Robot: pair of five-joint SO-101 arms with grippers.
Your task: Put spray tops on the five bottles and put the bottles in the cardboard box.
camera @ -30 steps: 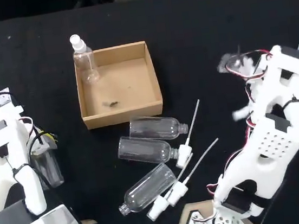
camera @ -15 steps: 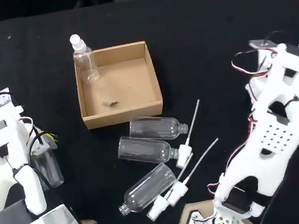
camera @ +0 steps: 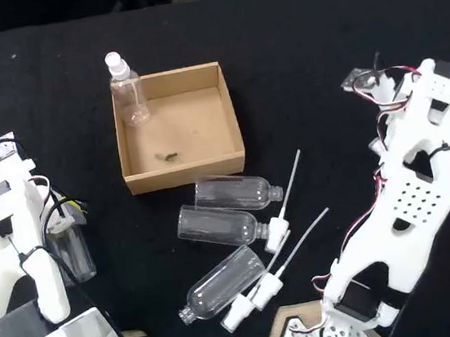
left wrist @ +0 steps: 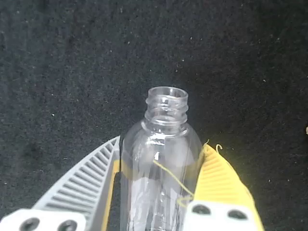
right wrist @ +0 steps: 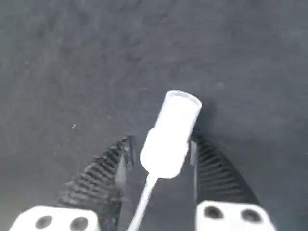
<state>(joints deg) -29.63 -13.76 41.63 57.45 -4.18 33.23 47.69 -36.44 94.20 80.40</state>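
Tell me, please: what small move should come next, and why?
Probably the right gripper should finish closing on the spray top, then carry it across toward the bottle and line the tube up with the open neck. The right gripper is still closing on that spray top, and the left gripper is shut on a bottle that has no top on it.

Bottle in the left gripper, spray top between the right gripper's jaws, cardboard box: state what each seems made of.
The bottle looks like clear plastic, possibly glass: see-through glossy wall, moulded neck threads. The spray top seems opaque white plastic, smooth and slightly shiny. The cardboard box is matt brown cardboard with raw edges.
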